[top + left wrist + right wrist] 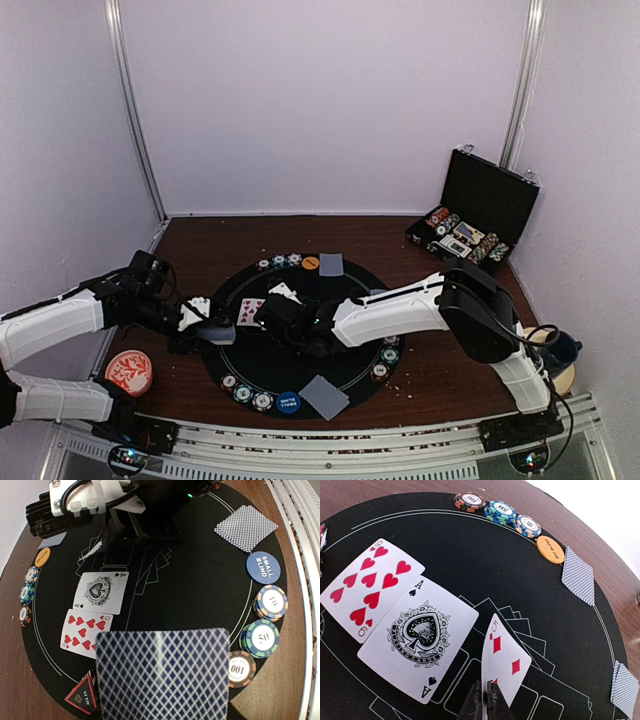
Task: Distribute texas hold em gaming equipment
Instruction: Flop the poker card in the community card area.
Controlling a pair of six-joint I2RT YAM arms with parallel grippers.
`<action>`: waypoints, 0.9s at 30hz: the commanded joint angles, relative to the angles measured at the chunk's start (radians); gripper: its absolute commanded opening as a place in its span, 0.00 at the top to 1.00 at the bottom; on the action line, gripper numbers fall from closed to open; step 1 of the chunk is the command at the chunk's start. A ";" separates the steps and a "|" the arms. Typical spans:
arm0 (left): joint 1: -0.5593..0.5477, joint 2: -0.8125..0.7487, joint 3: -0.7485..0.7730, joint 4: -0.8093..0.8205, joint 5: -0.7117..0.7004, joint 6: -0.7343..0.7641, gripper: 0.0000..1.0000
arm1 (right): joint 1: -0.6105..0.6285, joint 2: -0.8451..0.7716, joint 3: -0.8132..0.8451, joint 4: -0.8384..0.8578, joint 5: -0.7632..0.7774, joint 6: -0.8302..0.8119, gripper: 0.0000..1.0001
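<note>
The right jaws are pinched shut on the near edge of a face-up five of diamonds (502,655), which reaches away from them over the card outlines printed on the round black mat (445,545). I cannot tell whether the card's far end touches the mat. Just left of it in the right wrist view lies the ace of spades (417,640), face up, with the nine of hearts (367,587) against its far-left side. Well beyond these jaws, along the mat's rim, three stacks of poker chips (500,511) stand in a row beside an orange button disc (550,549) and a face-down card (578,576).

The left jaws are hidden behind a blue-backed card (162,675) that they hold back-up, close before the wrist camera; they stand narrowly apart on it. A red triangle marker (81,695) lies just to its left. To its right three chip stacks (259,637) curve away towards a blue button disc (263,567).

Off the mat, on the worktop (400,235), an open chip case (470,225) stands far behind the right jaws.
</note>
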 commanded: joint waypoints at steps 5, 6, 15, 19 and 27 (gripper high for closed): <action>-0.007 -0.002 0.001 0.031 0.008 -0.009 0.84 | 0.002 0.035 -0.008 0.030 -0.015 -0.027 0.92; -0.005 -0.003 0.002 0.030 0.009 -0.009 0.84 | 0.003 0.035 -0.008 0.032 -0.019 -0.029 0.91; -0.006 -0.003 0.000 0.031 0.007 -0.009 0.84 | 0.004 0.024 -0.022 0.034 -0.036 -0.033 0.74; -0.006 -0.004 0.000 0.031 0.006 -0.010 0.84 | 0.005 0.025 -0.023 0.033 -0.040 -0.036 0.70; -0.006 -0.002 0.000 0.031 0.004 -0.009 0.84 | 0.016 0.015 -0.020 0.025 -0.045 -0.038 0.63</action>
